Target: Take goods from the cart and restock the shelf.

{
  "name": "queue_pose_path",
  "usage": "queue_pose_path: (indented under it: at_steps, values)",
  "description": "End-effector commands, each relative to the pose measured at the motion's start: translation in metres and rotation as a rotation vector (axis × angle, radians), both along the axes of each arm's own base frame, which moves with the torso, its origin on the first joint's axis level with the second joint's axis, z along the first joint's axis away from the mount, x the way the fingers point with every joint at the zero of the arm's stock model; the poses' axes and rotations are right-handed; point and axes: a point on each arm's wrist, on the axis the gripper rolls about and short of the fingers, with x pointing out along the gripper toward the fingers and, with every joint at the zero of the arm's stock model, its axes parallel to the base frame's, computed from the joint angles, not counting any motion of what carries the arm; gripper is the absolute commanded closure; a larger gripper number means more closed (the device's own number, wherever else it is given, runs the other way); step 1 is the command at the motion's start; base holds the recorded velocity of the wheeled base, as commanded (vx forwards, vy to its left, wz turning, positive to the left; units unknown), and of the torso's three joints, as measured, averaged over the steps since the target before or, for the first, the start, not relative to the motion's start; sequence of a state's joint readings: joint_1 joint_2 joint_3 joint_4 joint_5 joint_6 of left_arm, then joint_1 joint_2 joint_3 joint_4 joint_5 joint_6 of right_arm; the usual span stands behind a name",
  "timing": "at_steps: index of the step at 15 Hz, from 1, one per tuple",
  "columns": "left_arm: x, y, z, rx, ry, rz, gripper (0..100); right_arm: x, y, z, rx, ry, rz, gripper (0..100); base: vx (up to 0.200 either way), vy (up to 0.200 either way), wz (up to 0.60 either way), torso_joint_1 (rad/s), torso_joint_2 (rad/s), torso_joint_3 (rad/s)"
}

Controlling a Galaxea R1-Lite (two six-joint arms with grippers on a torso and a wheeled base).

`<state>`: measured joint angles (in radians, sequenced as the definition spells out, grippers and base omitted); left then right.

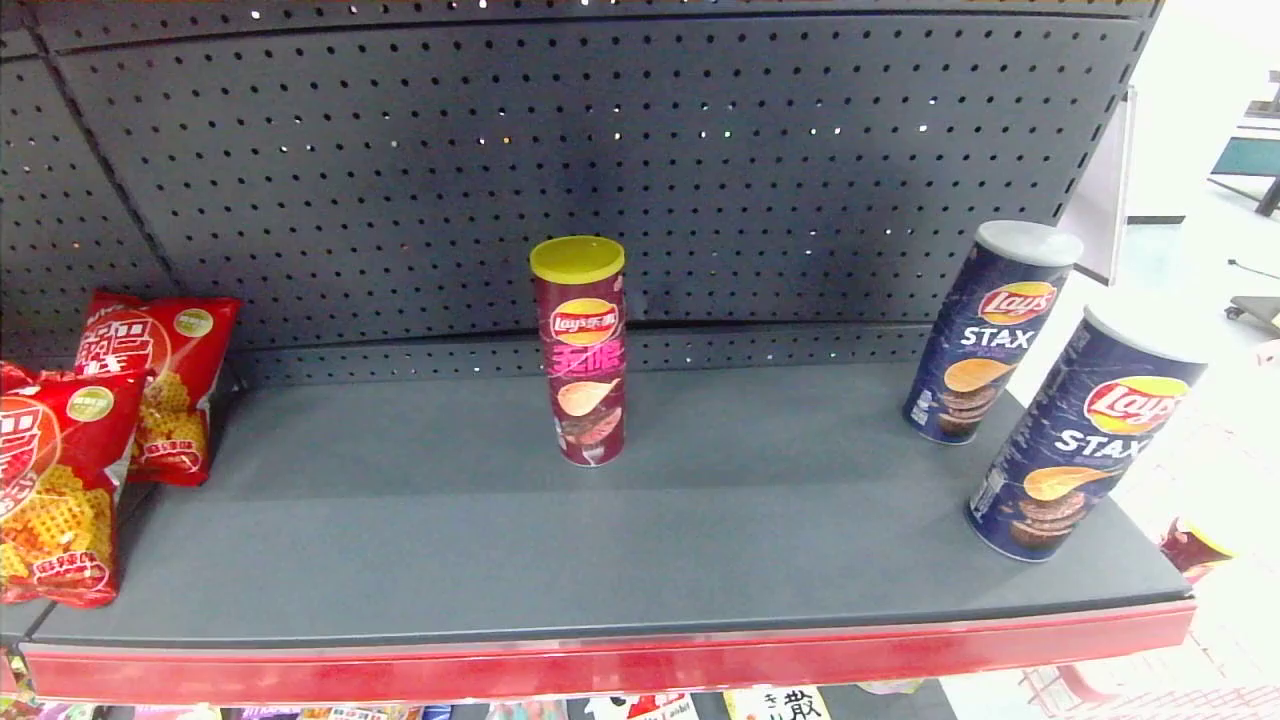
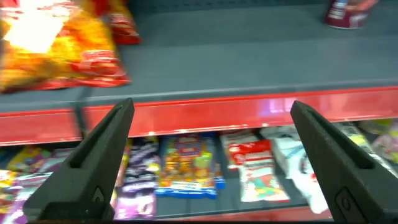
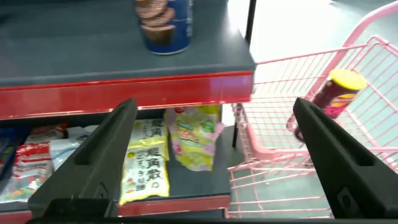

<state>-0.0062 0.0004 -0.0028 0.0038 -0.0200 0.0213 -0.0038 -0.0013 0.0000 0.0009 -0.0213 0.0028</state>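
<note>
The right hand (image 3: 214,107), released and empty, sits nearer the maroon can (image 3: 334,93) leaning lid-up in the pink cart (image 3: 273,118) beyond the shelf (image 3: 93,59) end.

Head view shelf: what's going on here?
Restocking, between picks. The left gripper and right gripper are both open and empty, low before the shelf. The pink cart to the right holds a yellow-lidded can. On the shelf stand a maroon chip can and two blue chip cans, with red snack bags at its left end.
</note>
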Motion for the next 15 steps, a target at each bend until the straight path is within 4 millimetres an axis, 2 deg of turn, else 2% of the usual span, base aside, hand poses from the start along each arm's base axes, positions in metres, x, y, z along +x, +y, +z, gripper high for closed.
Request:
queue_pose_path:
  at_steps: [1,15]
  values:
    - [-0.0001,0.0000,-0.0002,-0.003,0.002,0.000,0,0.0001,0.0000,0.0001,0.000,0.000,0.001,0,0.000,-0.200,0.00,0.007,0.01,0.002]
    - [-0.0001,0.0000,-0.0002,-0.018,0.002,0.002,0,0.0001,0.0000,0.0001,-0.001,0.000,0.001,0,0.000,-0.200,0.00,0.003,0.00,0.003]
